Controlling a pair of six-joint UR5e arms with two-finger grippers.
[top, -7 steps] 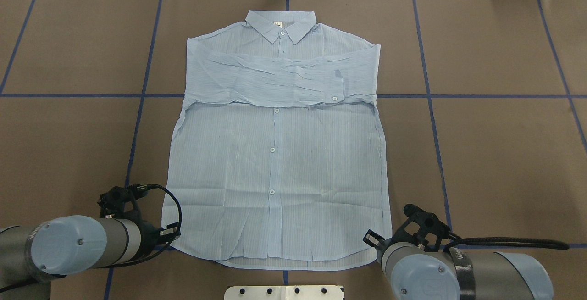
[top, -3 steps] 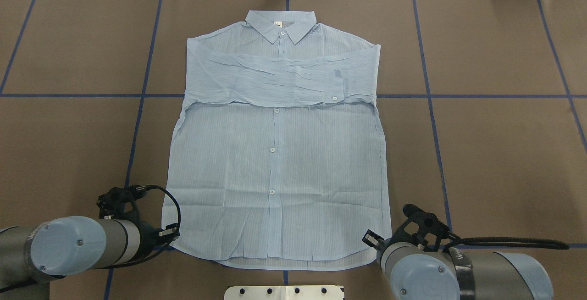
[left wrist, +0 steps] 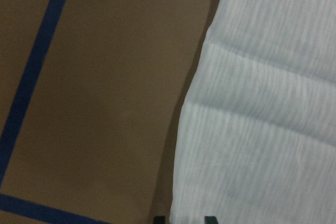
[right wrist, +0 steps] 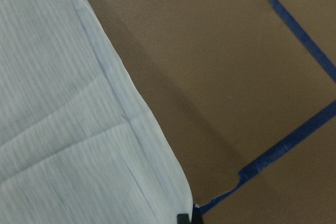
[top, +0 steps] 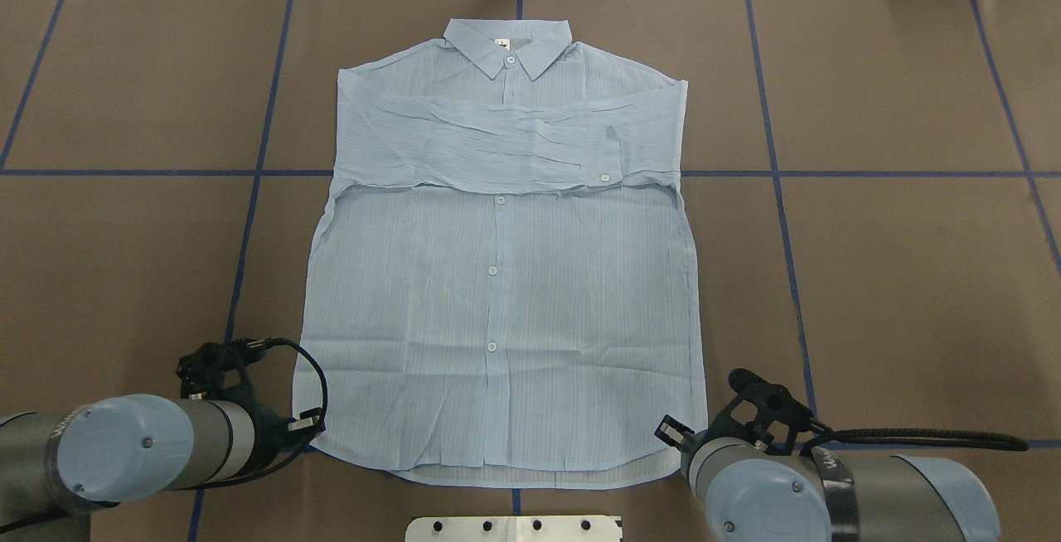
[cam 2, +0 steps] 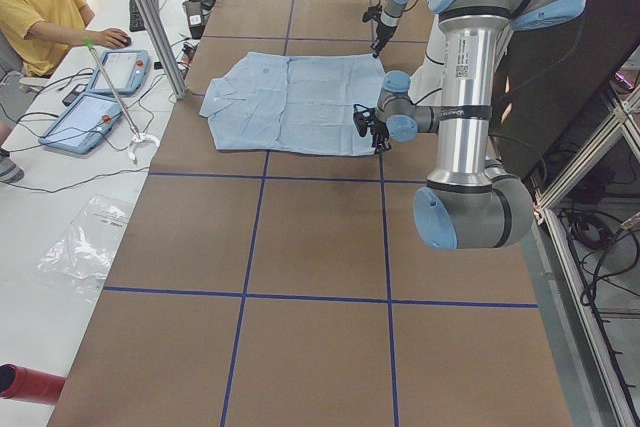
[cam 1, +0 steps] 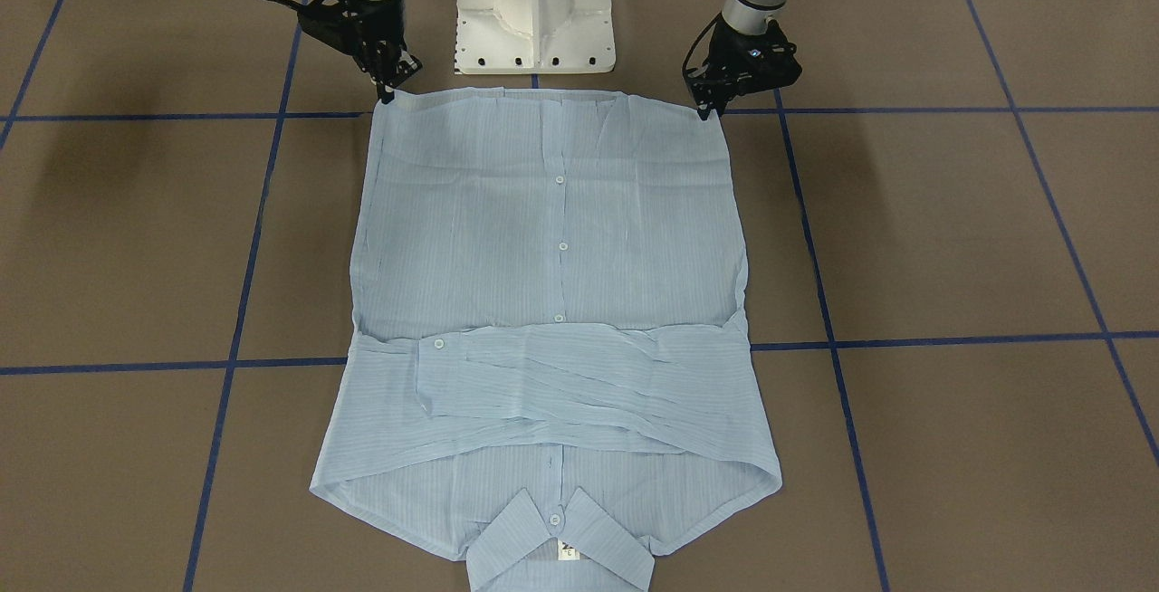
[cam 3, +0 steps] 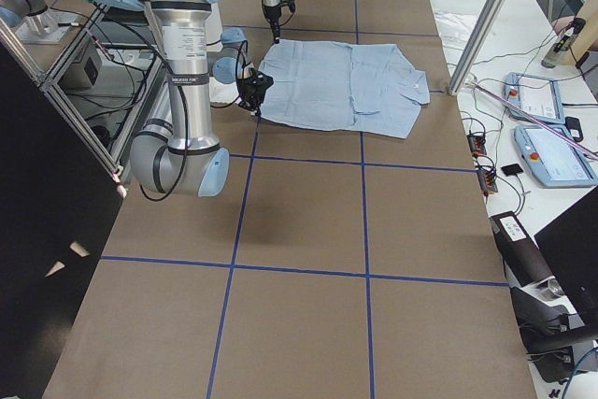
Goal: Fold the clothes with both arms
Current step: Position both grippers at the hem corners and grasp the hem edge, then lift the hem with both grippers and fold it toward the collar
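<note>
The light blue striped shirt lies flat on the brown table, buttons up. Its collar is at the far side and its sleeves are folded across the chest. It also shows in the front view. My left gripper is down at the hem corner on my left. In the left wrist view its fingertips stand apart, astride the shirt's edge. My right gripper is at the other hem corner. In the right wrist view its tips are together at the shirt's corner.
The white pedestal base stands just behind the hem, between the arms. Blue tape lines cross the brown table cover. A metal post, tablets and a seated person in yellow are beyond the table's far side.
My left arm has drawn slightly back toward the robot's side at the hem corner. The right arm and the shirt have not visibly moved.
</note>
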